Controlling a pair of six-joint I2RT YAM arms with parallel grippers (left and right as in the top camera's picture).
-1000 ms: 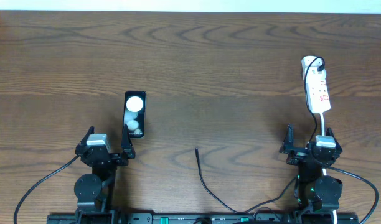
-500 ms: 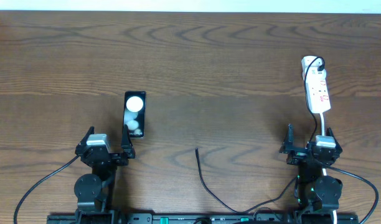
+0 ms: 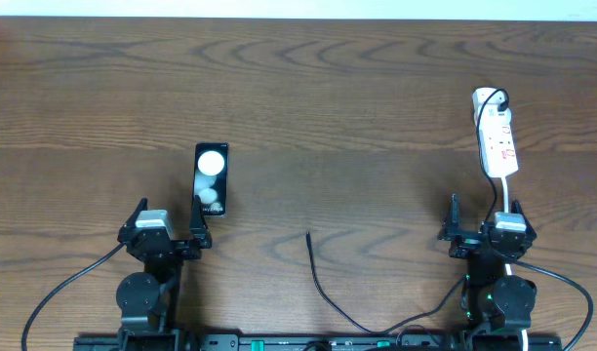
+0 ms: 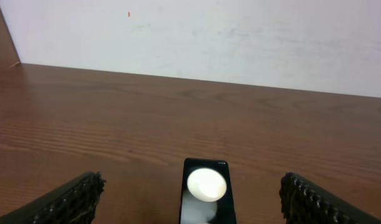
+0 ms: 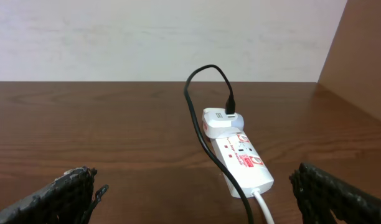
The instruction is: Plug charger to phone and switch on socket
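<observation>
Layout of the wooden table [image 3: 377,97], seen from overhead. The phone [image 3: 211,179] lies flat at left centre, just ahead of the left gripper [image 3: 170,223], whose fingers stand wide apart and empty. The charger [image 3: 323,288] ends loose at lower centre, its tip well apart from the phone. The socket [image 3: 497,141] lies at upper right, beyond the right gripper [image 3: 484,219], likewise spread wide and empty.

Likely faults:
- The thin cable may twist in the grasp, so the tip meets the port askew.
- The unheld phone may slide under the push.
- The strip may shift when its switch is pressed.

No container appears. The strip's far outlet holds a white adapter [image 5: 218,121] with the black cable plugged in.
</observation>
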